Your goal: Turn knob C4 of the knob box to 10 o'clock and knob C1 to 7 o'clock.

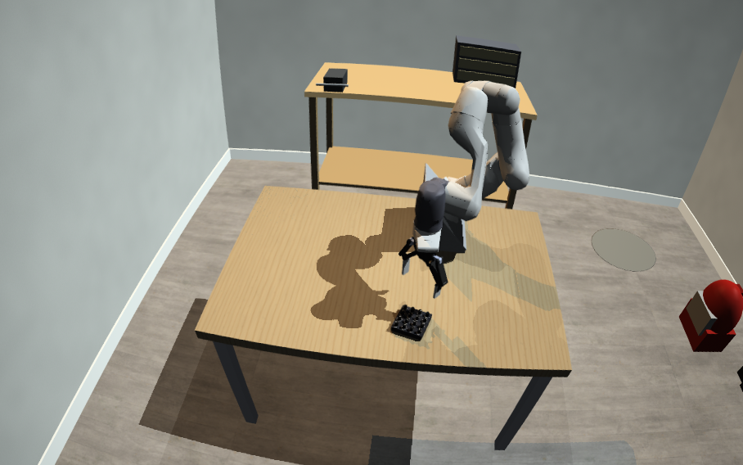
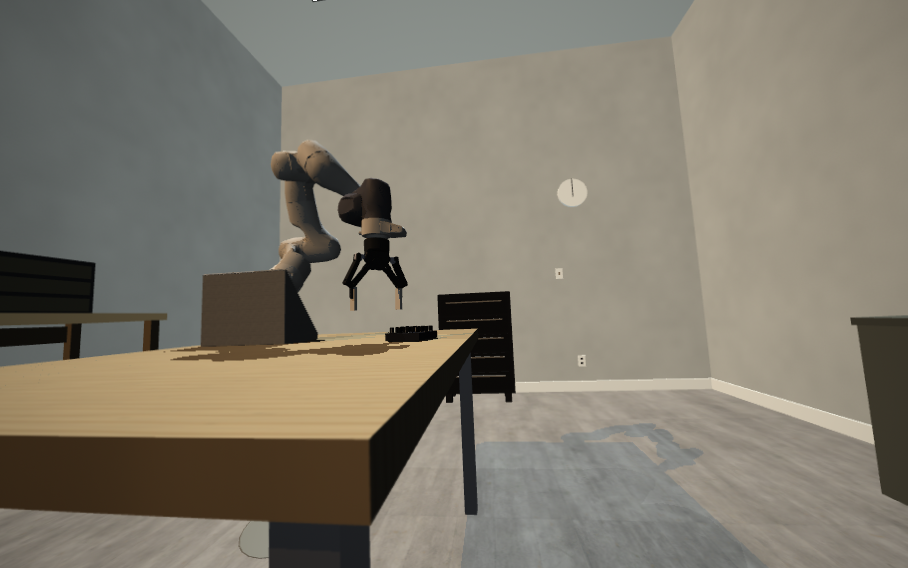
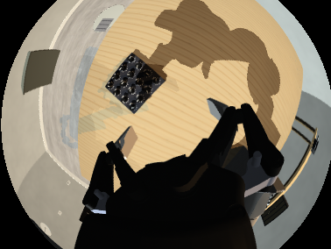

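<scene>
The knob box [image 1: 411,322] is a small black square box with rows of black knobs. It stands on the wooden table near the front edge. It also shows in the exterior view [image 2: 410,332] and in the wrist view [image 3: 134,82], where it lies turned like a diamond. The knob lines and printed names are too small to read. My gripper [image 1: 421,278] hangs well above the table, behind the box and apart from it, with its fingers wide open and empty. It shows open in the exterior view [image 2: 374,299] and in the wrist view [image 3: 169,124].
The arm's base block [image 2: 251,308] stands on the table's far side. Behind the table is a shelf table [image 1: 405,90] with a small black box and a dark drawer unit. A dark cabinet [image 2: 476,342] stands by the wall. The table's front edge is close to the knob box.
</scene>
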`<state>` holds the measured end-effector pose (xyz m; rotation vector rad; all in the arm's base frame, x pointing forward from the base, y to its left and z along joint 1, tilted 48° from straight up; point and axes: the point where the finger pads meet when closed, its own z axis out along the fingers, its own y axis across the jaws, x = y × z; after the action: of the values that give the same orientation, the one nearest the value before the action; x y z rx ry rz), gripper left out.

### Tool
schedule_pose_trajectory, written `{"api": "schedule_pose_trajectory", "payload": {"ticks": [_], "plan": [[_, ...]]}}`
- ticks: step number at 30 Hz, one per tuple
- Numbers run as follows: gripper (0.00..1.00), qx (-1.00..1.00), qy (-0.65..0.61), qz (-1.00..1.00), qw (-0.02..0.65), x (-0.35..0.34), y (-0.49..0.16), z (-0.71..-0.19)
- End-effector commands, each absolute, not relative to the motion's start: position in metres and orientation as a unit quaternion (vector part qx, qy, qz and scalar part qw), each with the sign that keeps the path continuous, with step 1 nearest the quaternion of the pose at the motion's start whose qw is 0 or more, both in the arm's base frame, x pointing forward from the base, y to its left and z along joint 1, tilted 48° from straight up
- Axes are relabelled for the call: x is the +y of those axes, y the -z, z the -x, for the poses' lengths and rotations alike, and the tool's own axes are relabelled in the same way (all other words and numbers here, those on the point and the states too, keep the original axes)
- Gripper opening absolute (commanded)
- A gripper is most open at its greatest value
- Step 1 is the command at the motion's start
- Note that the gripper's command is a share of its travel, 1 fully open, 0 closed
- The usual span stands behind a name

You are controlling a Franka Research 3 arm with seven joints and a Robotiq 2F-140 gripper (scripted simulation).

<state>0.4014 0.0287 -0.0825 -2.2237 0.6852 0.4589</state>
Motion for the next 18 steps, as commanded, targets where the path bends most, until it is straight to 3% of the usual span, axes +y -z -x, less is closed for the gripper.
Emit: {"api": "schedule_pose_trajectory", "payload": {"ticks": [1,18], "plan": [[1.00,0.336,-0.205,0.845,0.361,0.0271,0.0829,-0.4056],[1.00,0.466,-0.262,0.780,0.325,0.0236,0.0874,-0.4112]]}}
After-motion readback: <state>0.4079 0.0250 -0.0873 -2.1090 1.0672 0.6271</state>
